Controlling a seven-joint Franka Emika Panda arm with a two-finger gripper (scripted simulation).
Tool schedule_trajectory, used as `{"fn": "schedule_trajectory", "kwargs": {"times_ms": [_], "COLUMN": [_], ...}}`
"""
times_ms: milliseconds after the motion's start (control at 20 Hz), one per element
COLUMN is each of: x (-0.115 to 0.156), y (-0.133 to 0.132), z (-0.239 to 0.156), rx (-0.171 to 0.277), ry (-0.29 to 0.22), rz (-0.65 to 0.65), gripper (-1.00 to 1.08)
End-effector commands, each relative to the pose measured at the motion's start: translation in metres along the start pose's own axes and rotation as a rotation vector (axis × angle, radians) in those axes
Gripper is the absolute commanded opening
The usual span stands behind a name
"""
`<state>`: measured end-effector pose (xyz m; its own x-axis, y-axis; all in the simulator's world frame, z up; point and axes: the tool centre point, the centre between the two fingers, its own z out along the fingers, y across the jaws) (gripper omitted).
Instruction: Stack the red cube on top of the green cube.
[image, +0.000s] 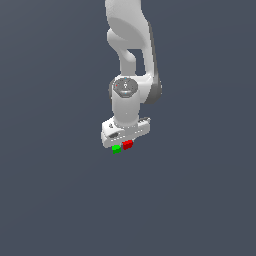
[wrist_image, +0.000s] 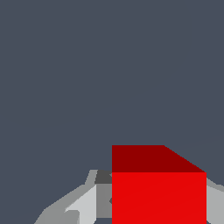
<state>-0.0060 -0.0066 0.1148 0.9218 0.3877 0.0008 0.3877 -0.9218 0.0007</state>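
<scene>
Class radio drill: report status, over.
Gripper low over red cube, grip unclear. Green cube beside it, not stacked. Nothing in the way.

Open worktop (image: 200, 200) all round. Only obstacles: green cube (image: 116, 148) just beside red cube (image: 127, 144), both tucked under the pincer (image: 125, 142). Red cube fills the gap between fingers (wrist_image: 83, 205).

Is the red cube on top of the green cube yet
No. In the exterior view the red cube sits beside the green cube, not above it, under the gripper.

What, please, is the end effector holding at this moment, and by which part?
The red cube sits between the end effector's fingers, apparently gripped by opposite sides.
</scene>
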Motion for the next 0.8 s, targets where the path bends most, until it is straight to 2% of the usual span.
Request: {"fn": "schedule_trajectory", "kwargs": {"times_ms": [0, 350, 750], "x": [0.0, -0.005, -0.035], "y": [0.0, 0.004, 0.029], "z": [-0.005, 0.002, 0.037], "rx": [0.001, 0.0, 0.0], "ry": [-0.001, 0.0, 0.0], "rz": [0.0, 0.0, 0.0], "gripper": [-1.0, -1.0, -1.0]}}
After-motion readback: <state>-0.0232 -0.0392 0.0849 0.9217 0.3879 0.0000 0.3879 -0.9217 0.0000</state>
